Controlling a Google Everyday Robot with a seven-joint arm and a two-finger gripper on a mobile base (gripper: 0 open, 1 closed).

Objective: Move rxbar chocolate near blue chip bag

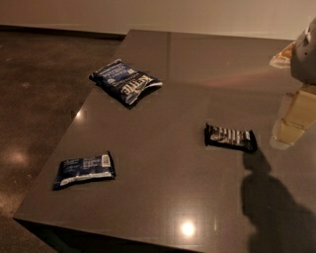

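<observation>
The rxbar chocolate (230, 137) lies flat on the dark bench (163, 197), right of centre and well apart from the blue chip bag (125, 82) toward the far left. A smaller dark-blue packet (84, 170) rests near the front left corner. The claw (295, 118) hangs at the right edge of view, near the bar's right end and not touching it. It is open.

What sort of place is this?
Likely an office or lab test area: a plain dark table on a polished concrete floor by a white wall, with snack packets spread out: blue chip bag, rxbar chocolate, a smaller dark-blue packet. The gripper hangs at the right edge, over the table.
</observation>
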